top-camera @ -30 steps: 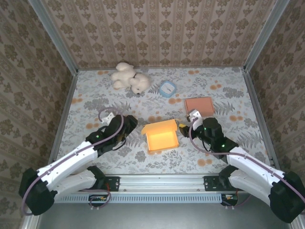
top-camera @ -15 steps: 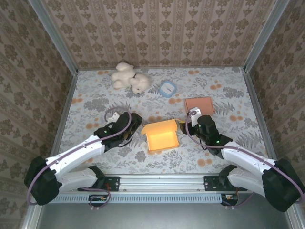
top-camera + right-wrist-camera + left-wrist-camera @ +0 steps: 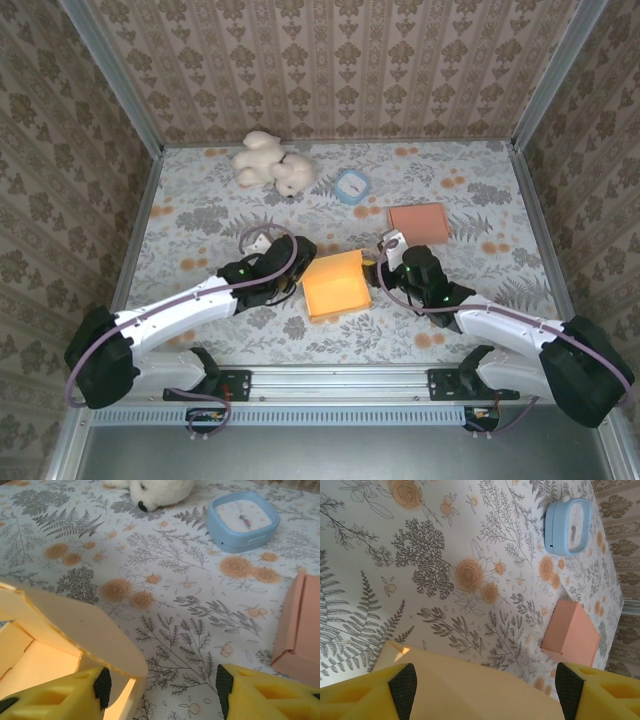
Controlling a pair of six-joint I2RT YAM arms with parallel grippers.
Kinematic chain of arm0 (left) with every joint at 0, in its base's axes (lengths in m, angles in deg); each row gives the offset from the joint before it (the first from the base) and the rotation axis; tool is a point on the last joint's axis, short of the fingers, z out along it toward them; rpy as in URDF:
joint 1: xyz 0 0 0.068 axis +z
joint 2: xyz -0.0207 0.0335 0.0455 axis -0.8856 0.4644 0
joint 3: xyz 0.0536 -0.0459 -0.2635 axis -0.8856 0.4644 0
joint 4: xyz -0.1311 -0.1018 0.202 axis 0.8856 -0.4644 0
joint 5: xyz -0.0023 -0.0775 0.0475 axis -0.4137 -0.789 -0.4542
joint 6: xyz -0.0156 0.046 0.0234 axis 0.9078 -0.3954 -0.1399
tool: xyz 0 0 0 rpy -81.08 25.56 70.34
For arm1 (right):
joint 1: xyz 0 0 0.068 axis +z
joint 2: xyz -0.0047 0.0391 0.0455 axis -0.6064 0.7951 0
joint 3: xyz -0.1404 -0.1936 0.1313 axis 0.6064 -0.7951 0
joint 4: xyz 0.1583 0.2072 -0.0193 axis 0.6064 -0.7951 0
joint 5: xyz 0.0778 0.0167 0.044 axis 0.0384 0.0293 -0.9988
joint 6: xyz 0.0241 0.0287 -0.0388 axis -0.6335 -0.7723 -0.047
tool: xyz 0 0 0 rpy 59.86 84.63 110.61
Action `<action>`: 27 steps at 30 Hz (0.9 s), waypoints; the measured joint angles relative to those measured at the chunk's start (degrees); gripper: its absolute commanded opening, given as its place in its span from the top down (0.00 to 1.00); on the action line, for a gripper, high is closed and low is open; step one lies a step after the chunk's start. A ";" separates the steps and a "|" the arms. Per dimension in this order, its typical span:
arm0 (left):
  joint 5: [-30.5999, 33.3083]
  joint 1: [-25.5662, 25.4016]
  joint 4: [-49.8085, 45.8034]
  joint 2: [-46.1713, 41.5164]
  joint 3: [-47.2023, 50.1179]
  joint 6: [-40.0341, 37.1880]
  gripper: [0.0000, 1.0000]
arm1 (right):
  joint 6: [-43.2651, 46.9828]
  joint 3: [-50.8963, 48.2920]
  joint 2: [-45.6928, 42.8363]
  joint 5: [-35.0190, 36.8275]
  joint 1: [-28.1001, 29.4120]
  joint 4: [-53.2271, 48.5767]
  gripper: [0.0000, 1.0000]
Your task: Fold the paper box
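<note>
We look mid-lid-close on the paper box [image 3: 335,288], left fingers [image 3: 402,685] and right fingers [image 3: 260,690] both wide at its sides, holding nothing; next, push the raised flap [image 3: 75,625] down flat.

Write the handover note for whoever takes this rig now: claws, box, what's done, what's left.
Left claw: open, fingers astride the side of the orange paper box nearest the left arm; no grip evident.
Right claw: open, at the box's opposite side, beside the lid flap.
Box: mid-table, between the two arms.
Done: body looks formed; the flap leans over the opening, interior visible beneath it.
Left: probably press the flap fully down and tuck it in.
</note>
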 measured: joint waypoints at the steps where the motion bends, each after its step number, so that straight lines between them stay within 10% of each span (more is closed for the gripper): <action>1: 0.20 -0.31 0.07 0.37 -0.13 0.46 0.24 | 0.00 0.00 0.39 0.00 0.42 0.37 0.40; 27: 10.78 -8.44 0.11 3.54 3.17 2.64 0.45 | -0.31 -7.06 -4.04 4.04 7.93 3.72 0.41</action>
